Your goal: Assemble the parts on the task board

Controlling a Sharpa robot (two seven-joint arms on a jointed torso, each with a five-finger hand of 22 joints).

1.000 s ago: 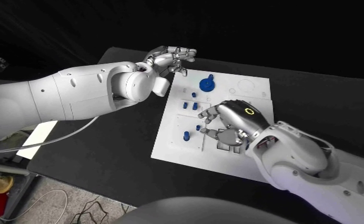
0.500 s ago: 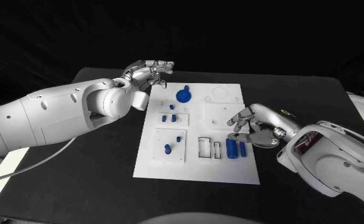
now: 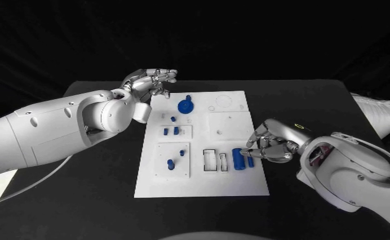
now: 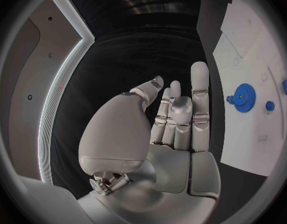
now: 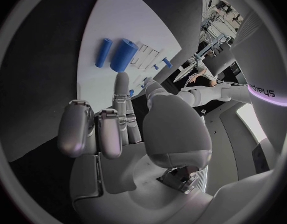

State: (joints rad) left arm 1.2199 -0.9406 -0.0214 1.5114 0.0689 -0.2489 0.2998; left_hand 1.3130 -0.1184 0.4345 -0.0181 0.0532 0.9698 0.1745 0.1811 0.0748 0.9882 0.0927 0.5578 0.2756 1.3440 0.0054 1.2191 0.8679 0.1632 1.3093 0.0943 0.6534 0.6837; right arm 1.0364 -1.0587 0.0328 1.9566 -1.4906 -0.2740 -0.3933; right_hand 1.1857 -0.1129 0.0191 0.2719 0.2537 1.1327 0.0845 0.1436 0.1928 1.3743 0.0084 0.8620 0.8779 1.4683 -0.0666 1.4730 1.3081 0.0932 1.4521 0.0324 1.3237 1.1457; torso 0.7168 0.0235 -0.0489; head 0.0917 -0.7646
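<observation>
- The black counter (image 3: pixel 97 195) carries the white rectangular task board (image 3: pixel 203 186) at its middle. The whole head view has shifted since a second ago, so the board's apparent straightening is a camera move, not a move of the board.
- The right silver many-fingered hand (image 3: pixel 272 141) has changed most. A second ago it lay over the board's middle, covering the slot area; now it sits at the board's right edge, fingers curled inward, fingertips just beside the blue pieces there.
- Whether that hand holds anything cannot be told: the right wrist view shows its fingers (image 5: pixel 109 132) bent in with no part visible among them.
- The left silver many-fingered hand (image 3: pixel 150 79) hovers off the board's far left corner as before, fingers loosely spread, holding nothing; the left wrist view confirms a bare palm (image 4: pixel 162 134).
- With the right hand withdrawn, a thick blue cylinder (image 3: pixel 238 159) and a thinner blue peg (image 3: pixel 249 161) are exposed, lying beside the empty rectangular slots (image 3: pixel 216 160).
- The round blue gear (image 3: pixel 186 106) sits at the far end and small blue pegs (image 3: pixel 171 131) stand mid-board, placed as before.
- Judgement: the slot pieces appear set down; assembly remains partial.
</observation>
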